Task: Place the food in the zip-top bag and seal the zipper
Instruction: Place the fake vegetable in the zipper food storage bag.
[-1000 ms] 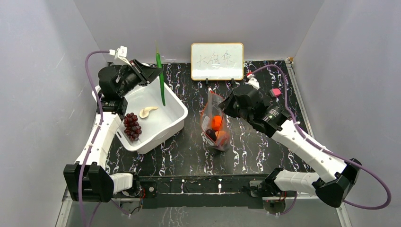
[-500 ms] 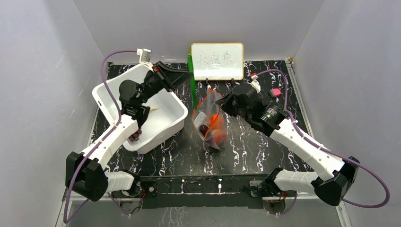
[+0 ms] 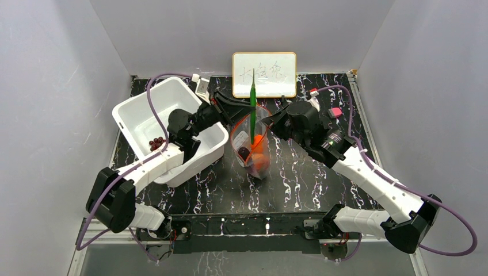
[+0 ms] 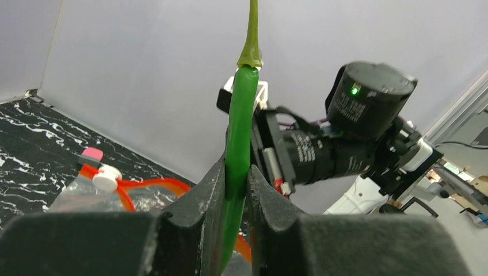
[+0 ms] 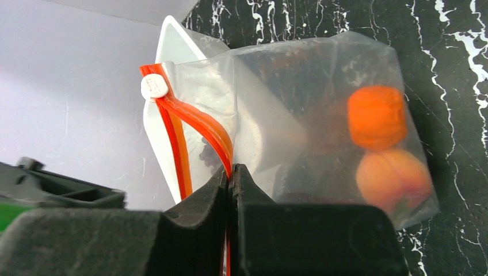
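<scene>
Green and slender, a toy pepper (image 4: 239, 132) stands upright in the left gripper (image 4: 236, 185), whose two dark fingers are clamped tight near its middle, stem pointing up. From above we see that pepper poised over the mouth of the zip-top bag (image 3: 248, 150), which stands near the middle of the black marbled table (image 3: 299, 172), just beside the white bin (image 3: 135, 112). The pepper's lower end overlaps the bag's opening in that view; we cannot tell whether its tip is already inside. The right gripper (image 5: 230, 179) reaches in from the other side, its fingers closed on the red-orange zipper (image 5: 198, 125) at the bag's mouth edge, holding the crinkly clear plastic up. A small white slider (image 5: 154, 87) sits on the strip, well apart from the pinched spot, and the two sides of the strip spread away from each other, so the mouth is unsealed. Through the plastic we make out two orange fruits (image 5: 377, 117), one against the other in the bag's lower part, and a dark piece (image 3: 244, 153) beside them. A dark red grape bunch (image 3: 155, 142) lies in the bin, next to the left arm. A whiteboard (image 3: 265, 75) with handwriting leans against the back wall.
</scene>
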